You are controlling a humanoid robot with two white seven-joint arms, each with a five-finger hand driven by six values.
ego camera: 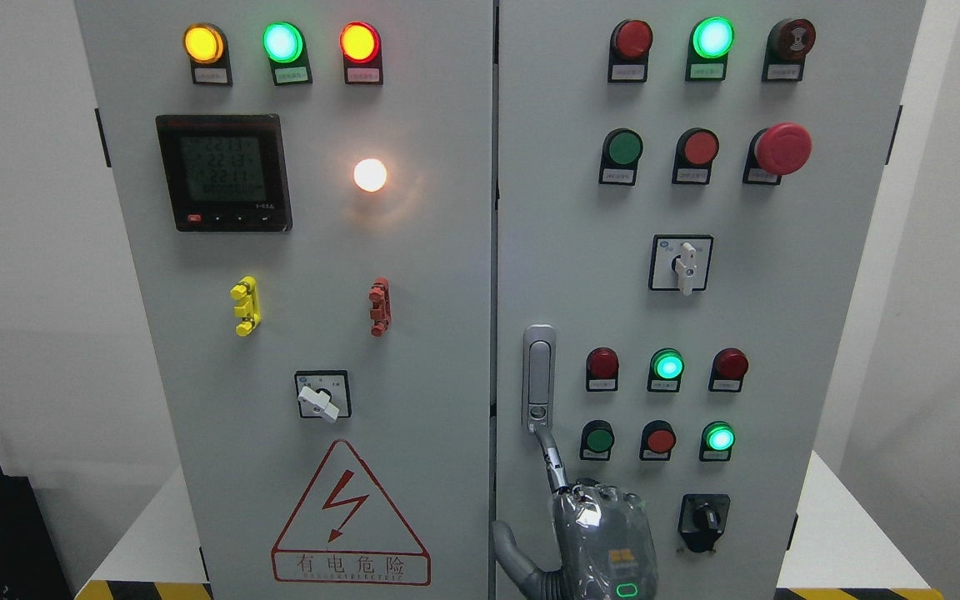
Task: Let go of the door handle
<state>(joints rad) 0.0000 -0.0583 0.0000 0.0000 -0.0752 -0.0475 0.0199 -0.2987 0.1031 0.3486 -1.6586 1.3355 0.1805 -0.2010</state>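
The door handle [539, 375] is set upright, flush, at the left edge of the right cabinet door [780, 292]. Its lower end is touched by one extended finger [553, 462] of the right hand [601, 537]. The thumb is splayed and nothing is clasped, and the finger is judged to be still working the handle.

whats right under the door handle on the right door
The right hand, one finger stretched up to the door handle's lower end. The hand's back covers its other fingers and the part of the right door behind it.
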